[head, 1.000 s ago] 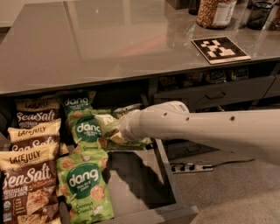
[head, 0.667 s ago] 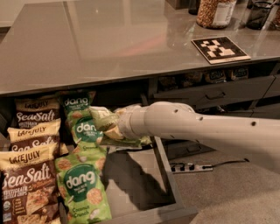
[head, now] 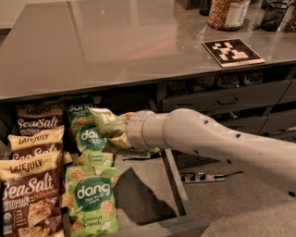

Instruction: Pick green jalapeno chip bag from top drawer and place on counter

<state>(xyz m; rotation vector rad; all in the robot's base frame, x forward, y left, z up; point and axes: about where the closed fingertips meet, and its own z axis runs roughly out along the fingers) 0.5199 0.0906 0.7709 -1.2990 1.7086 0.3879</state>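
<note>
The green jalapeno chip bag (head: pixel 105 123) is a small olive-green crinkly bag, held tilted above the open top drawer (head: pixel 147 187), just under the counter's edge. My gripper (head: pixel 119 133) is at the end of the pale arm that reaches in from the right; it is shut on the bag's lower right part and mostly hidden behind the bag and wrist. The bag hangs over the brighter green "dang" bags. The counter (head: pixel 115 41) is a wide glossy grey-brown top above the drawer.
Several "dang" bags (head: pixel 92 196) and brown Late July Sea Salt bags (head: pixel 30 190) fill the drawer's left part. A black-and-white tag (head: pixel 233 51) and a jar (head: pixel 226 13) stand on the counter's right. Narrower handled drawers (head: pixel 222 99) are at right; a power strip (head: pixel 200 177) lies on the floor.
The arm has lifted the chip bag a little higher and slightly left, off the bags in the drawer. The grip on the bag has stayed the same.
</note>
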